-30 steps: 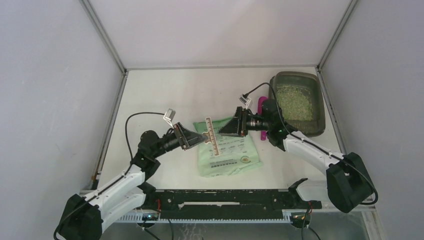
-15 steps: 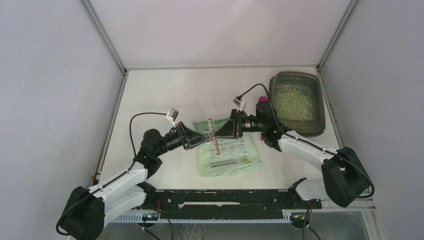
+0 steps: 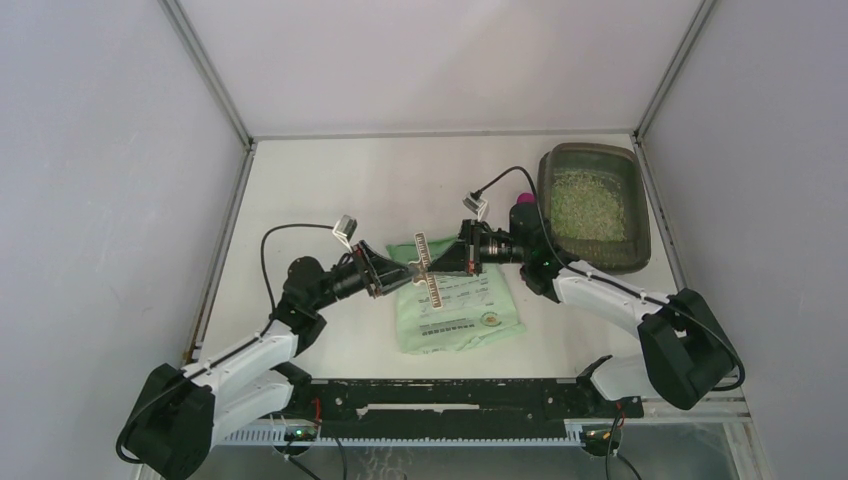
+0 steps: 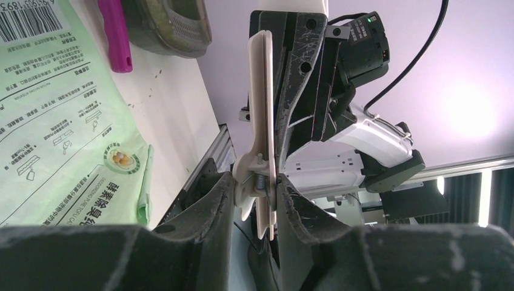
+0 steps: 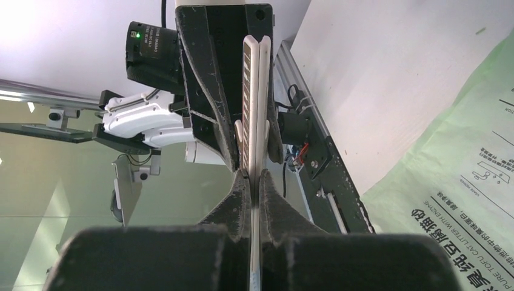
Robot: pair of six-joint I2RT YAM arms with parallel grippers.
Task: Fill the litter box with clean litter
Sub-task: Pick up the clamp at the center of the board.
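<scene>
A long white bag clip (image 3: 425, 272) hangs above the light-green printed bag (image 3: 455, 312) at mid-table. My left gripper (image 3: 408, 272) is shut on the clip's spring-hinged handle end (image 4: 262, 182). From the other side my right gripper (image 3: 438, 262) is shut on the clip's flat bars (image 5: 256, 91). The litter box (image 3: 642, 235) sits at the far right and holds clean litter (image 3: 585, 205), a grainy pale mass. In the left wrist view the litter box (image 4: 176, 27) shows at the top, beyond the bag (image 4: 54, 121).
A magenta scoop (image 3: 522, 201) lies between the bag and the litter box, close behind the right arm. Grey walls close in the table on three sides. A black rail (image 3: 450, 395) runs along the near edge.
The right gripper moved left to the clip and shut on it. The left gripper kept its hold and barely moved.
</scene>
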